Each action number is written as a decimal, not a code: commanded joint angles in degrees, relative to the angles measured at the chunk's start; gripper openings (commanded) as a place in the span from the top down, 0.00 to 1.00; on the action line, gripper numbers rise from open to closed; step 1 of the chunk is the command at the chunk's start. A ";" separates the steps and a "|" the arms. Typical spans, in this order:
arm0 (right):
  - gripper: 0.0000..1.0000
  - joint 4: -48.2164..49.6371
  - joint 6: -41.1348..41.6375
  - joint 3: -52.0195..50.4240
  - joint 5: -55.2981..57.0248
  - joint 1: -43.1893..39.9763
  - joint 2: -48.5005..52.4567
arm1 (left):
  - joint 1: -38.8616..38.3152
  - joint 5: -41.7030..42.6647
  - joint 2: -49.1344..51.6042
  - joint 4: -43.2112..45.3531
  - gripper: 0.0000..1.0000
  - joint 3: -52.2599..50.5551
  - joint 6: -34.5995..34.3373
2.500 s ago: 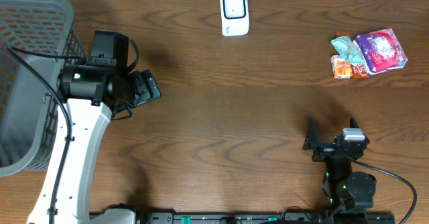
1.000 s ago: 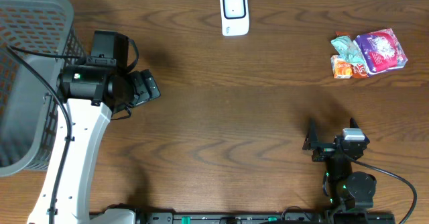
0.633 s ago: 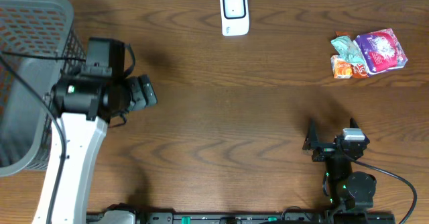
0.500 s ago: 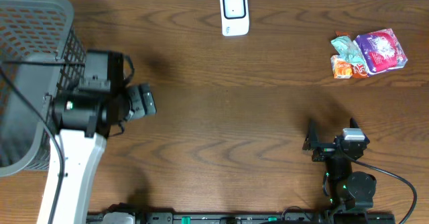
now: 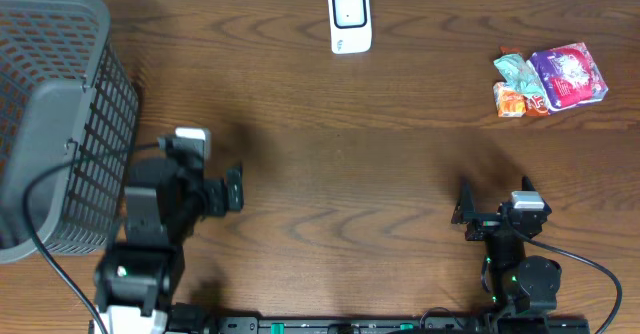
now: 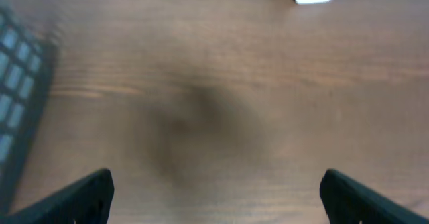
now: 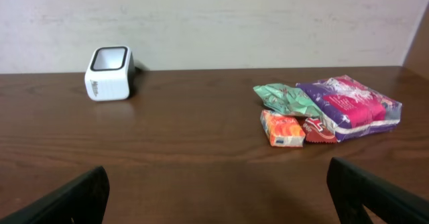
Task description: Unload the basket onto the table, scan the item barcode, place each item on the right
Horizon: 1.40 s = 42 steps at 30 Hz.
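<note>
While the left gripper (image 6: 216, 202) and right gripper (image 7: 218, 198) sit wide and empty, I see snack packets (image 7: 328, 111) (purple-pink, green, orange, red) bunched far right on the table (image 5: 350, 174), well apart from the white scanner (image 7: 109, 73). Can't read a barcode; left wrist view is blurred, scanner cut off.

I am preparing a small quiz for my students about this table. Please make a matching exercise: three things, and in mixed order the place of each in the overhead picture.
Things:
1. scanner
2. basket
3. purple packet

Places:
A. left edge
B. upper right
C. top middle

Pairs: 1-C; 2-A; 3-B
</note>
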 commanded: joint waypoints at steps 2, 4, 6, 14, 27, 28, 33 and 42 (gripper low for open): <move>0.01 -0.09 0.61 -0.20 -0.26 -0.66 -0.35 | -0.09 2.84 -4.72 1.60 0.02 -7.69 3.78; 0.01 -0.09 0.61 -0.20 -0.26 -0.66 -0.35 | -0.09 2.71 -5.99 2.32 0.02 -9.53 3.78; 0.01 -0.09 0.61 -0.20 -0.26 -0.66 -0.35 | -0.09 2.60 -7.52 4.35 0.02 -11.26 3.80; 0.01 -0.09 0.61 -0.20 -0.26 -0.66 -0.35 | -0.07 2.38 -15.78 9.44 0.02 -15.10 3.78; 0.01 -0.09 0.61 -0.20 -0.26 -0.66 -0.35 | -0.07 2.21 -33.42 7.96 0.02 -17.70 3.80; 0.01 -0.09 0.61 -0.20 -0.26 -0.66 -0.35 | -0.07 2.23 -33.83 7.93 0.02 -17.97 3.80; 0.01 -0.09 0.61 -0.20 -0.26 -0.66 -0.35 | 0.00 2.23 -35.15 8.13 0.02 -19.87 3.80; 0.01 -0.09 0.61 -0.20 -0.26 -0.66 -0.35 | 0.00 2.21 -39.60 18.03 0.02 -26.43 3.78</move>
